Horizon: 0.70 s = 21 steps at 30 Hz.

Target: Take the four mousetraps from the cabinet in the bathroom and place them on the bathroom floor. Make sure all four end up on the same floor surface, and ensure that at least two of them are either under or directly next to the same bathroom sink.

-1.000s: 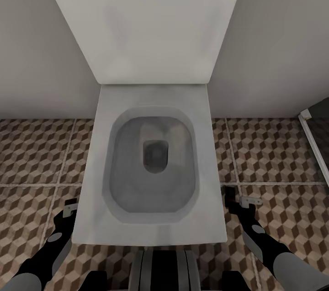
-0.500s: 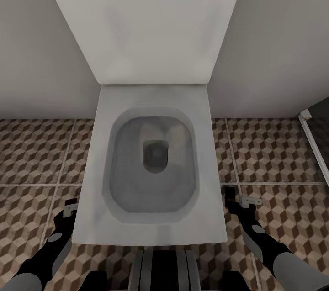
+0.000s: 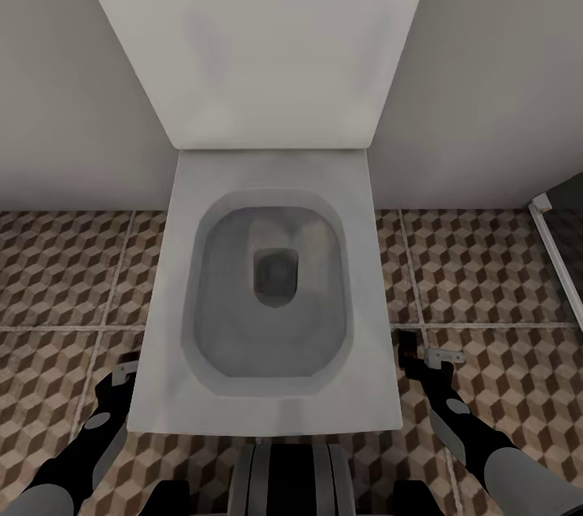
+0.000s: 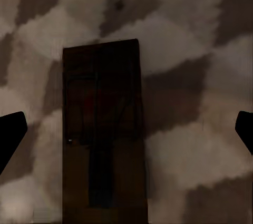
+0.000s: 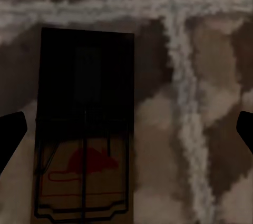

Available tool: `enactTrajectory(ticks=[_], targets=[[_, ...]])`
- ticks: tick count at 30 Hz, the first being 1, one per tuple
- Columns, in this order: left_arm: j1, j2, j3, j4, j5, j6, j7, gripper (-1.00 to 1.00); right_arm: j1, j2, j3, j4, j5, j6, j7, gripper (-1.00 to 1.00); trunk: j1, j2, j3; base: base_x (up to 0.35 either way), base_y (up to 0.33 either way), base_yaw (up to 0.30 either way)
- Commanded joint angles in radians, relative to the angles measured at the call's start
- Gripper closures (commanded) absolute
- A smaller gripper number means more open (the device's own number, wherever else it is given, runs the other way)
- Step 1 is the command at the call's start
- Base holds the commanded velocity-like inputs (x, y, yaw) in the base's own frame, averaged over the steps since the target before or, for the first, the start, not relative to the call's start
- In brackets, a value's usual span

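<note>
A: Comparing with a second ago, anything moved?
B: Only the left mousetrap, slightly. Both grippers (image 3: 123, 374) (image 3: 421, 354) hang open at seven and four o'clock of the toilet (image 3: 267, 297); a mousetrap (image 4: 103, 129) (image 5: 84, 124) lies on the floor (image 3: 486, 273) beneath each, not by the sink.

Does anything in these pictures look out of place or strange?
Yes. A flat brown wooden mousetrap lies between the open left gripper's fingertips, another mousetrap between the right gripper's. The head view faces a white toilet, not a sink.
</note>
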Motion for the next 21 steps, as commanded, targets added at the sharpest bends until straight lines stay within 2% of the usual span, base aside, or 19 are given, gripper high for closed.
enactTrajectory(ticks=[1,21], targets=[[0.000,0.000,-0.002,0.000,0.009,-0.003,0.002,-1.00,0.000,-0.001,0.009,0.000,-0.005,-0.002,-0.007,-1.00,0.000,0.000,0.000,0.000,0.000,0.000],[0.000,0.000,-0.002,-0.003,0.013,0.002,0.004,-1.00,0.000,-0.001,0.008,0.000,-0.005,-0.002,-0.007,-1.00,0.000,0.000,0.000,0.000,0.000,0.000]])
